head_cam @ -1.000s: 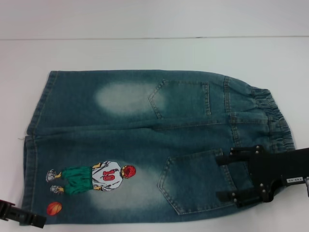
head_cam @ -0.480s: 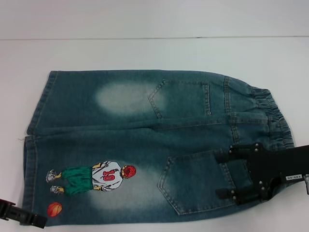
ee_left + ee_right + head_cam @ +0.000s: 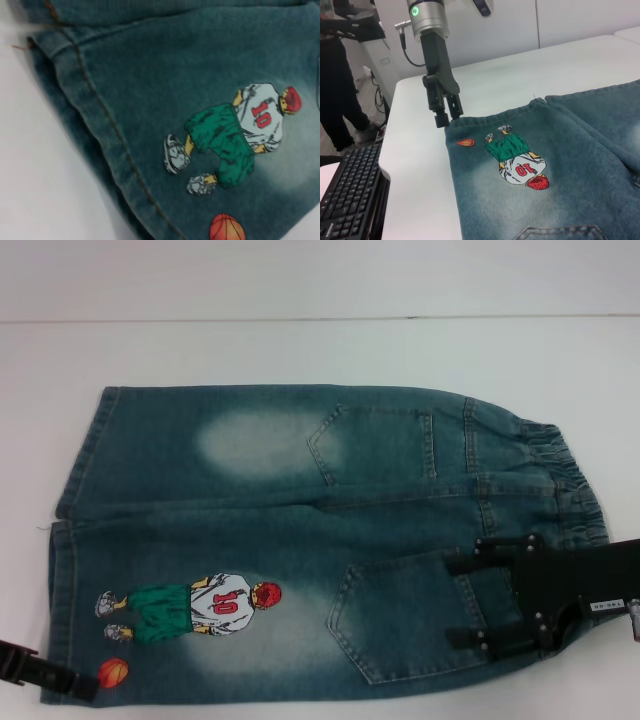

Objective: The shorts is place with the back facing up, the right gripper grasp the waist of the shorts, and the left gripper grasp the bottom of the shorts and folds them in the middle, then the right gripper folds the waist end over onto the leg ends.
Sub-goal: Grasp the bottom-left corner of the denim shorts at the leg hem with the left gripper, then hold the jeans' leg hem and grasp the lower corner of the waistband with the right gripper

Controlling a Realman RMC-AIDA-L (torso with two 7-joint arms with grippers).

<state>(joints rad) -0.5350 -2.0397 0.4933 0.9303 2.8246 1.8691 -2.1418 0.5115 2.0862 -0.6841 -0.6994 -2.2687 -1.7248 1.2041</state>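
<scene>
Keyboard [image 3: 350,187] and person beside right-wrist table [image 3: 420,170].

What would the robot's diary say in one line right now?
stage: reaching | shorts: flat, back up | left pincer: at leg hem corner | right pincer: open over lower back pocket, near waist

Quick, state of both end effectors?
Left end effector: at the shorts' leg hem corner, cannot tell.
Right end effector: open over the near back pocket.

A white table [image 3: 300,350]; beside it a black keyboard [image 3: 347,200] and a standing person [image 3: 335,75].
</scene>
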